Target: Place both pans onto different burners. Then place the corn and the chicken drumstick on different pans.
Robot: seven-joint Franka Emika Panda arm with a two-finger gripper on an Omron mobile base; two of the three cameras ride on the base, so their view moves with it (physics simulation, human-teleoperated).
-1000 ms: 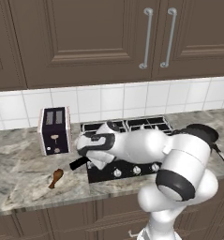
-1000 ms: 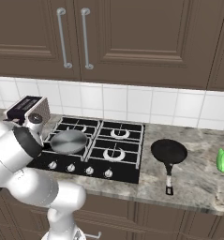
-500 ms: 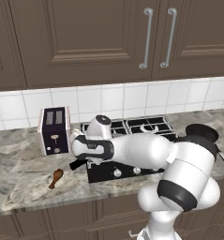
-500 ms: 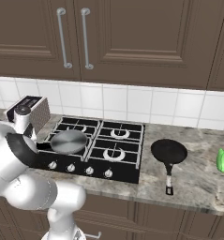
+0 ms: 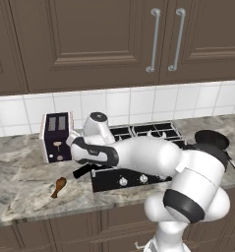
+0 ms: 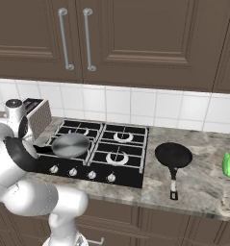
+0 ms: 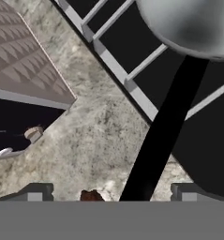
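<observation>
The end effector (image 7: pixel 111 194) hangs low over the marble surface (image 7: pixel 101 136) at the left edge of the hob (image 6: pixel 95 153), its two finger tips (image 7: pixel 36 192) set wide apart and closed on nothing. Between them runs the long black handle of the silvery-grey pan (image 6: pixel 70 145), and a scrap of orange-brown shows at the bottom edge of the hand view just beside the handle's end.

That pan sits on the front-left burner, its handle pointing left, out past the hob's edge and over the stone. The all-dark pan (image 6: pixel 173 155) lies on the surface right of the hob, close beside it, with its handle pointing toward the front edge of the surface. A bright green object (image 6: pixel 228 164) stands near the right margin of the right base view; its kind cannot be told.

The chicken drumstick (image 5: pixel 58 186) lies on the open stone in front of the toaster (image 5: pixel 56 137), left of the hob, long axis slanted, with its rounded meaty end away from the front edge and its thinner end nearer it. The toaster stands close to the hob's left side, leaving a narrow strip of surface between them. In front of the drumstick a band of bare stone runs to the surface edge
</observation>
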